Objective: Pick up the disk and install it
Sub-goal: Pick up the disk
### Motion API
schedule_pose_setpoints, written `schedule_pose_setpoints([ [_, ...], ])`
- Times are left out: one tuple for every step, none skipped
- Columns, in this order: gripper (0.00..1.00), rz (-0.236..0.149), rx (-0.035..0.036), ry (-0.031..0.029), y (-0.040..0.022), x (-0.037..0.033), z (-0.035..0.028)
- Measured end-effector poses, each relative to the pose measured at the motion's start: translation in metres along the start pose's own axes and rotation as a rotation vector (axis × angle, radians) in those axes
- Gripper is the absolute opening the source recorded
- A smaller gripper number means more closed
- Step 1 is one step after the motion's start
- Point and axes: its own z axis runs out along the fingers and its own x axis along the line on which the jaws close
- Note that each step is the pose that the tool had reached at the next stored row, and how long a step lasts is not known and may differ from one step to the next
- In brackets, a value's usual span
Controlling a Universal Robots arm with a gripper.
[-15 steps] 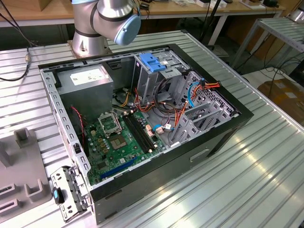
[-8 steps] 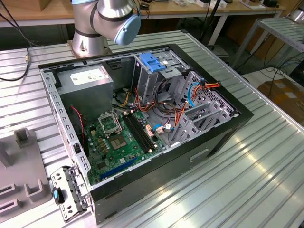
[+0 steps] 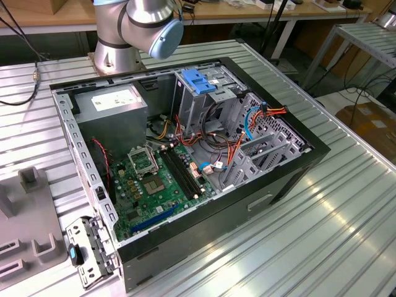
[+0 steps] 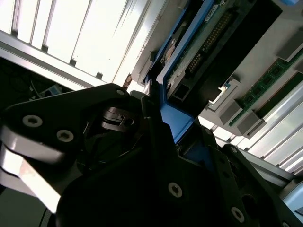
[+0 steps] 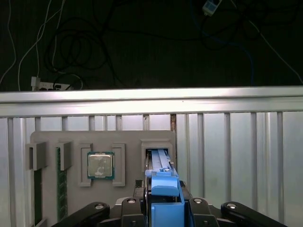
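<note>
— Over at the grey moulded holder tray [image 5: 128,142], the black pincer [image 5: 164,208] looks closed snugly on the silver-grey rectangular disk with blue plastic rails [image 5: 163,189], which stands on edge in the tray's slot.
— Then it should come straight up along that slot, I'd say; any tilt could jam the rails or scrape the bare circuit board.
— Agreed. Next to the tray sits the open black computer case [image 3: 185,238], both on a ribbed aluminium tabletop [image 3: 322,235].
— Past the tray, beyond the tabletop's edge, loose cables [image 5: 71,52] lie on dark floor.
</note>
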Motion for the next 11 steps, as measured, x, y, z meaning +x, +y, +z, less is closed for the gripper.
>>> schedule_pose_setpoints([
  [0.37, 0.0, 0.0001, -0.0001, 0.0, 0.0, -0.0009],
  [0.37, 0.0, 0.0001, -0.0001, 0.0, 0.0, -0.0022],
  [0.37, 0.0, 0.0, 0.0, 0.0, 0.0, -0.0035],
  [0.37, 0.0, 0.0, 0.0, 0.0001, 0.0, -0.0045],
  [0.37, 0.0, 0.0, 0.0, 0.0001, 0.0, -0.0064],
  [0.37, 0.0, 0.0, 0.0, 0.0001, -0.0001, -0.0092],
  [0.37, 0.0, -0.0001, 0.0001, 0.0001, -0.0001, -0.0104],
  [0.37, 0.0, 0.0, 0.0, 0.0001, -0.0001, -0.0117],
  [0.37, 0.0, 0.0, 0.0, 0.0001, -0.0001, -0.0131],
  [0.37, 0.0, 0.0, 0.0, 0.0002, -0.0001, -0.0145],
  [0.37, 0.0, 0.0001, 0.0, 0.0002, -0.0001, -0.0169],
])
